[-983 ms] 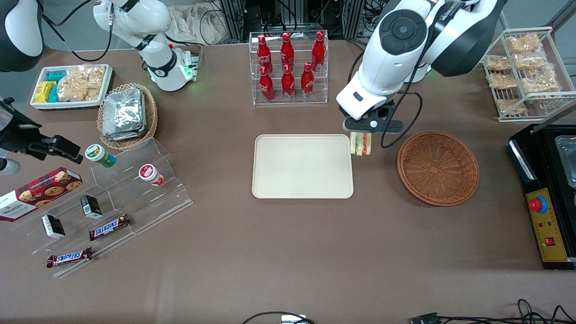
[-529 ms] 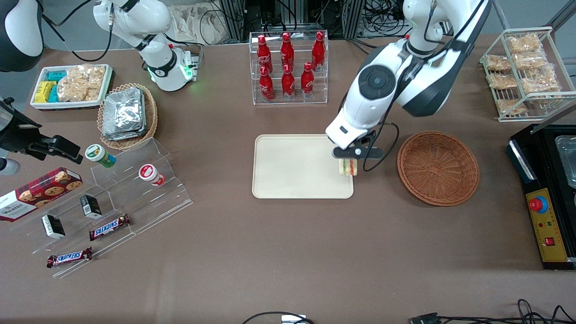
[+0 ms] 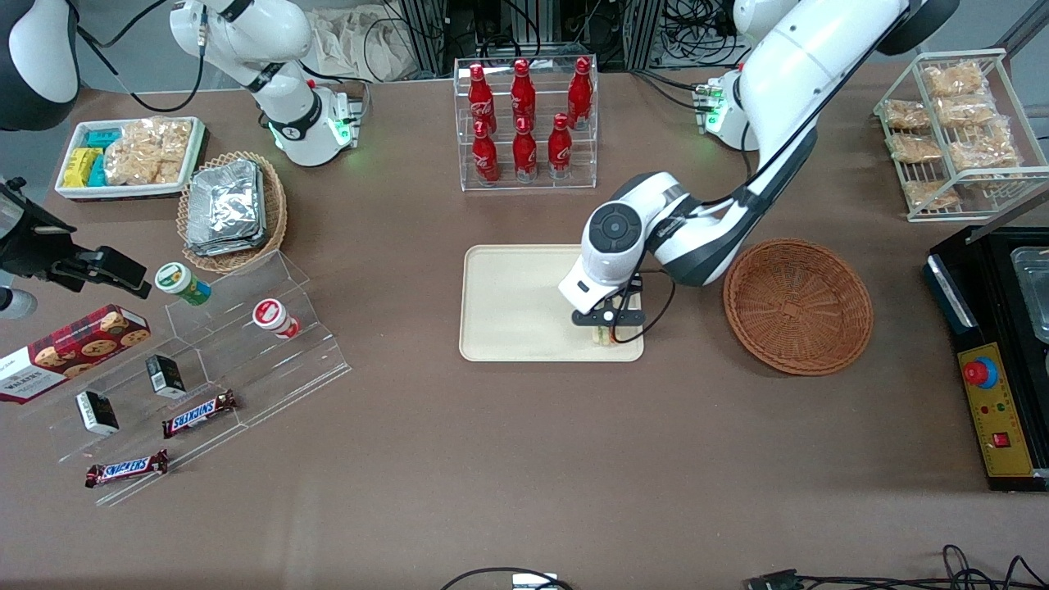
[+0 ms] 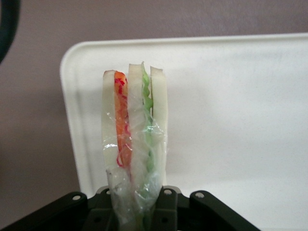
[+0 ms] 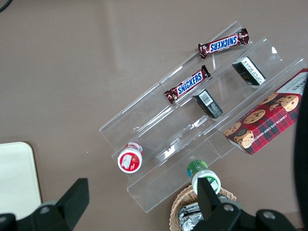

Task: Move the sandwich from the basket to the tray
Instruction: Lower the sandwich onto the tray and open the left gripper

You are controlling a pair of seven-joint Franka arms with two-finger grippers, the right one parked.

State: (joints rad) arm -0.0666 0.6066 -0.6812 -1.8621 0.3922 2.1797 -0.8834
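Observation:
My left gripper (image 3: 607, 325) is low over the cream-beige tray (image 3: 516, 303), near the tray's corner closest to the front camera and toward the basket. It is shut on the clear-wrapped sandwich (image 4: 134, 144), a wedge of white bread with red, orange and green layers. In the front view only a sliver of the sandwich (image 3: 606, 337) shows under the gripper, at or just above the tray surface. The wrist view shows the sandwich standing on edge over the tray (image 4: 231, 120). The reddish-brown wicker basket (image 3: 797, 305) stands empty beside the tray, toward the working arm's end.
A clear rack of red bottles (image 3: 524, 123) stands farther from the camera than the tray. A tan basket of foil packets (image 3: 229, 209), a white tub (image 3: 127, 156) and an acrylic step shelf (image 3: 205, 360) lie toward the parked arm's end. A black appliance (image 3: 996, 360) sits at the working arm's end.
My gripper has carried the sandwich from above the gap between basket and tray onto the tray's near corner, moving toward the camera and descending.

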